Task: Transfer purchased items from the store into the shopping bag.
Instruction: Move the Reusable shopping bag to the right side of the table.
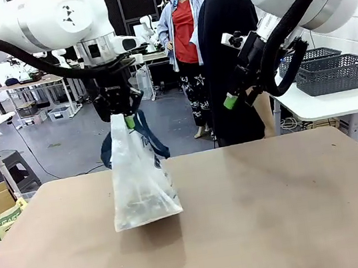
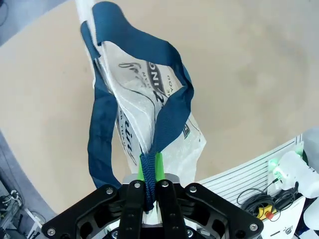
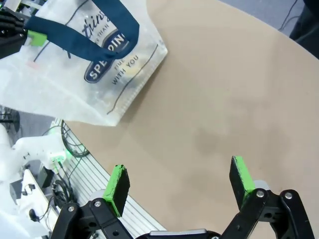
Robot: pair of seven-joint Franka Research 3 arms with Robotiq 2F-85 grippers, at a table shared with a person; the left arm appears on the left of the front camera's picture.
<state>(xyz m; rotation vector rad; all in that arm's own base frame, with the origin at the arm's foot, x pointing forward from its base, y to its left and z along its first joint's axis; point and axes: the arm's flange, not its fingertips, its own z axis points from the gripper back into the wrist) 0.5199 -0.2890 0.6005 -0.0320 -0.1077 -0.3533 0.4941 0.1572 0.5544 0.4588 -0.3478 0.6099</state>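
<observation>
Left claw (image 2: 149, 172) pinches a navy strap handle (image 2: 169, 107) of the shopping bag (image 1: 139, 180), which hangs below it over the tan worktop (image 1: 278, 213). Bag contents unclear through the plastic. Right claw (image 3: 179, 181) spread wide, holding nothing, raised off to the bag's right, well apart.

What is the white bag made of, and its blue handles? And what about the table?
The shopping bag looks like thin, cloudy plastic: light comes through it and it crinkles. Its handles look like woven cloth strap, matte navy, flopping in soft loops; the left gripper pinches one. The table has a smooth, matte tan top, maybe laminate or coated board; I can't tell which.
</observation>
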